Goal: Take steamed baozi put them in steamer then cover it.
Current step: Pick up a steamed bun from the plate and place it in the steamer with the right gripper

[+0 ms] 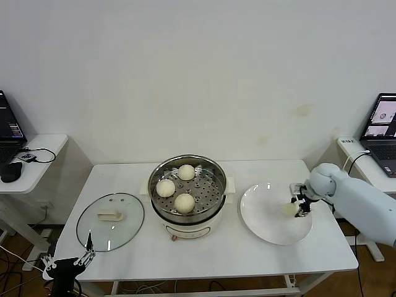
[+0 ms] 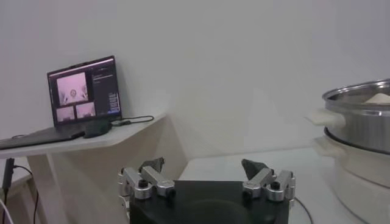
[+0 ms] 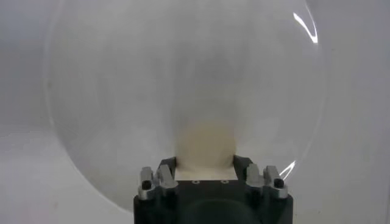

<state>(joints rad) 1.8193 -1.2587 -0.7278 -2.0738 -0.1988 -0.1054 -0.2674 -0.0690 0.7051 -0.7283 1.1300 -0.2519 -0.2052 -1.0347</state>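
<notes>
The steamer [image 1: 216, 180] stands mid-table with three steamed baozi [image 1: 184, 202] on its perforated tray. Another baozi [image 1: 288, 209] lies on the white plate [image 1: 266, 219] to the steamer's right, and my right gripper [image 1: 299, 205] is closing on it. In the right wrist view the bun [image 3: 206, 141] fills the gap between the fingers of that gripper [image 3: 206, 163], both at its sides, over the plate [image 3: 152, 79]. The cover [image 1: 99, 234] lies flat on the table left of the steamer. My left gripper [image 1: 69, 260] hangs open and empty above the table's front left corner.
Side desks with laptops stand at the far left [image 1: 7, 130] and far right [image 1: 383, 124]. The left wrist view shows the left gripper [image 2: 204, 164], the laptop [image 2: 82, 91] and the steamer's wall [image 2: 359, 115]. The wall runs close behind the table.
</notes>
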